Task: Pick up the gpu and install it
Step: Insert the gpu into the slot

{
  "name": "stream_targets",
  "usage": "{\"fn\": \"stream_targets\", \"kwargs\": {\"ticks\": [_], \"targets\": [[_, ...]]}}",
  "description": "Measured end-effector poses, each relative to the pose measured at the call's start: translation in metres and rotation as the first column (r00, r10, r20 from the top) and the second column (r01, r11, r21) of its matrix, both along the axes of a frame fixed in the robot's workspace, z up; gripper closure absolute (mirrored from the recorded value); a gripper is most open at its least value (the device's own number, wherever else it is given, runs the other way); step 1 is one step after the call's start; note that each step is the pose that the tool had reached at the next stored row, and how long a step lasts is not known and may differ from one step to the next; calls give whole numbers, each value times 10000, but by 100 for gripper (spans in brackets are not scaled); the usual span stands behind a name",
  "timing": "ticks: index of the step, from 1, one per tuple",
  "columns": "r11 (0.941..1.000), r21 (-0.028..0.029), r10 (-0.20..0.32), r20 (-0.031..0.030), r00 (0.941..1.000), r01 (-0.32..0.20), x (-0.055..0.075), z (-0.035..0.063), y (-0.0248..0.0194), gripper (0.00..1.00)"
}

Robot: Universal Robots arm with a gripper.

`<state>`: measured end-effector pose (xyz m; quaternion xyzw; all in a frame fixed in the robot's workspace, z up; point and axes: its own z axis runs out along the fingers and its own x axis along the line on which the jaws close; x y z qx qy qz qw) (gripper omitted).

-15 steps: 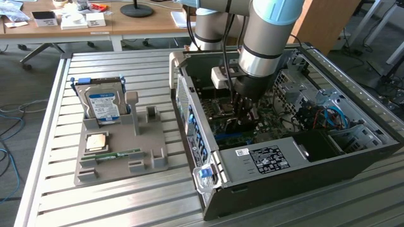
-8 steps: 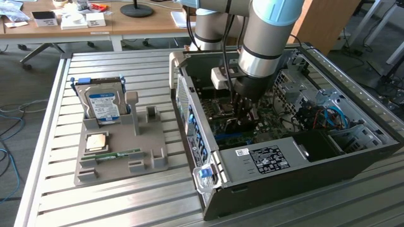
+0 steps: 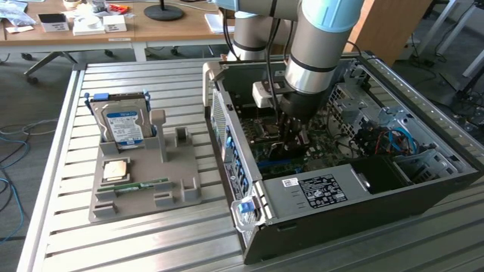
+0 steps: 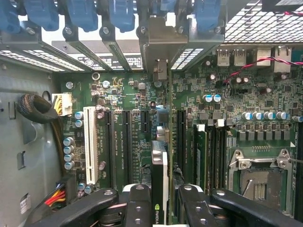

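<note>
From the exterior view, the arm (image 3: 318, 51) drops almost straight down into the open steel case (image 3: 378, 192) on the slatted metal worktop (image 3: 151, 238). Its tool (image 3: 296, 127) sits low inside. At the exterior view's left, a grey moulded holder (image 3: 144, 187) carries a hard drive (image 3: 124, 124). In the wrist view, black fingers (image 4: 137, 201) pinch the gpu (image 4: 159, 163), a thin dark card standing on edge over the green motherboard (image 4: 128, 94), among long black slots.

Exterior camera looks down obliquely into the open grey metal computer case (image 3: 355, 215); close wrist camera squarely faces the shared green motherboard (image 4: 142, 94).
</note>
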<state>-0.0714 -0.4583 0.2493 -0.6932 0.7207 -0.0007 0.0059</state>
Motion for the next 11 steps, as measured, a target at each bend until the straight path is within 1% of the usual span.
{"fn": "stream_targets", "kwargs": {"ticks": [8, 11], "targets": [[10000, 7, 1, 1, 10000, -1, 0, 14, 0, 73], [10000, 23, 1, 3, 10000, -1, 0, 22, 1, 73]]}}
